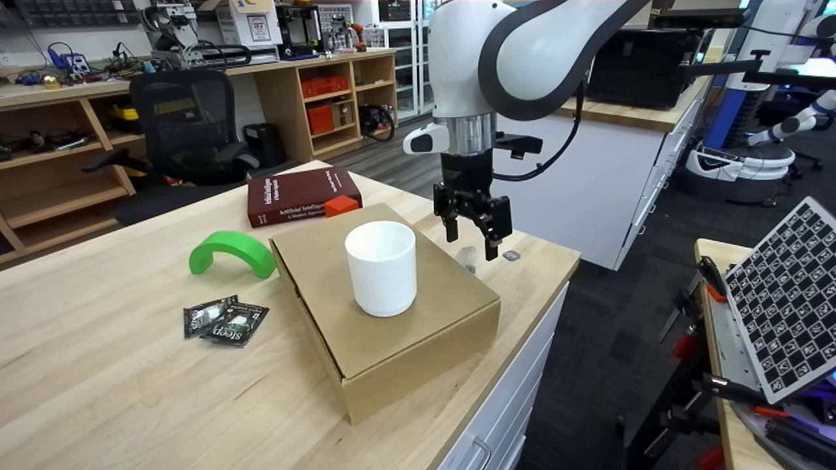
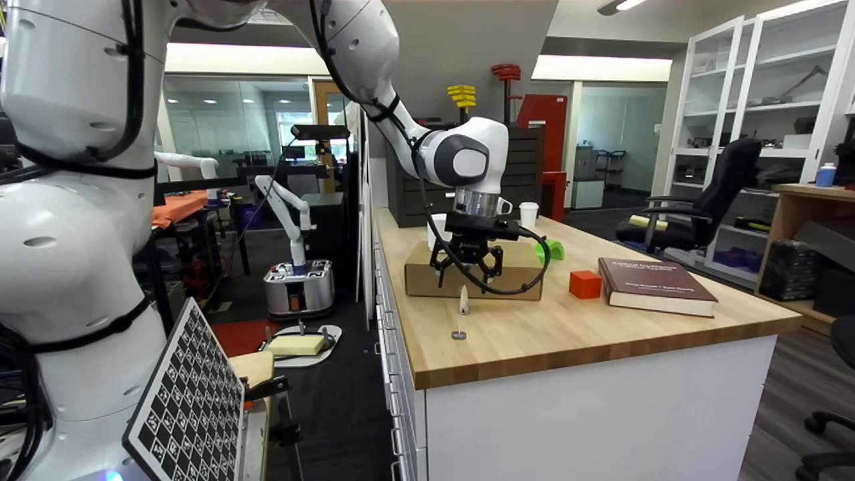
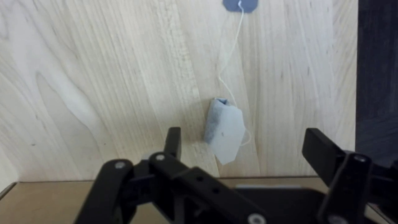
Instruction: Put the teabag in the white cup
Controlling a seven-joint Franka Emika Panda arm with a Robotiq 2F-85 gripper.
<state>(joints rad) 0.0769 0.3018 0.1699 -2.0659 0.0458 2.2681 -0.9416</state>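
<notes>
The teabag (image 3: 225, 130) is a small pale pouch lying on the table, with a string leading to a grey-blue tag (image 3: 241, 5). The teabag also shows in both exterior views (image 1: 466, 258) (image 2: 464, 302). My gripper (image 3: 244, 140) is open and empty, with the teabag between its fingers in the wrist view, nearer the left finger. In both exterior views the gripper (image 1: 471, 245) (image 2: 462, 277) points down above the teabag, apart from it. The white cup (image 1: 382, 274) stands upright on a cardboard box. In an exterior view the white cup (image 2: 437, 230) is partly hidden behind the gripper.
The cardboard box (image 1: 450, 287) stands beside the teabag. A maroon book (image 1: 304, 196), an orange block (image 1: 341, 205), a green arch (image 1: 228, 245) and black packets (image 1: 236, 323) lie on the table (image 1: 130, 391). Another white cup (image 2: 528, 214) stands farther back. The table's edge is near the teabag.
</notes>
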